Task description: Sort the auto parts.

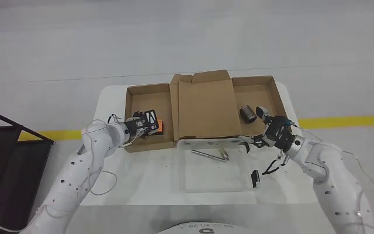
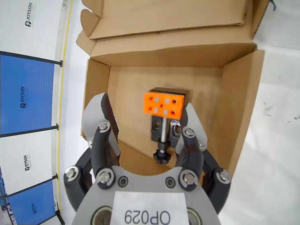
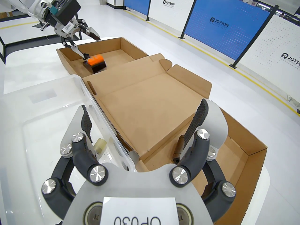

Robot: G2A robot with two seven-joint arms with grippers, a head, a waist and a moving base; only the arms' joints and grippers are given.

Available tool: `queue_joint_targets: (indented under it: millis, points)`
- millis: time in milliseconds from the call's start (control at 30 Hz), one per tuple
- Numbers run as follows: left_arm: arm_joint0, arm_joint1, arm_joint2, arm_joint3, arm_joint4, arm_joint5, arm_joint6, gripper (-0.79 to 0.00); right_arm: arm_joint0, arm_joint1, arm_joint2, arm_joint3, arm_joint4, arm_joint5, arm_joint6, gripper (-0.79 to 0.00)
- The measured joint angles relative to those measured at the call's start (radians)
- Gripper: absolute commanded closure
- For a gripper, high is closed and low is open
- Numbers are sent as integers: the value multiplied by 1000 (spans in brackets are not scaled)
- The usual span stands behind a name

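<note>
my left tool (image 3: 91, 47) hangs released over the left brown cardboard box (image 2: 239, 108) on the desk. inside the box, close to the tool's spread fingers, is the part (image 2: 163, 105): an orange rectangular block drilled with round holes, on a black base, with a thin metal rod ending in a black knob. my right tool (image 3: 143, 105) is released too.

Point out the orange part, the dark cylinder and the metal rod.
orange part (image 2: 163, 105), left wrist view, its holed orange face.
dark cylinder (image 1: 248, 113), top view, its side.
metal rod (image 1: 207, 154), top view, mid-shaft.
</note>
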Motion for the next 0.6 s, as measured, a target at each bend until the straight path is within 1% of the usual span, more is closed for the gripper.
queue_joint_targets:
  millis: [133,467,533,567,600]
  points:
    - [9,2,-10,-42,29,35,-17,-785,0,0,0,0,0,0,0,-785]
    - [9,2,-9,-42,28,34,-16,-785,0,0,0,0,0,0,0,-785]
    - [26,1,-7,-68,28,57,15,-785,0,0,0,0,0,0,0,-785]
    - [40,2,-8,-86,22,64,48,-785,0,0,0,0,0,0,0,-785]
    - [59,5,-15,-107,4,59,104,-785,0,0,0,0,0,0,0,-785]
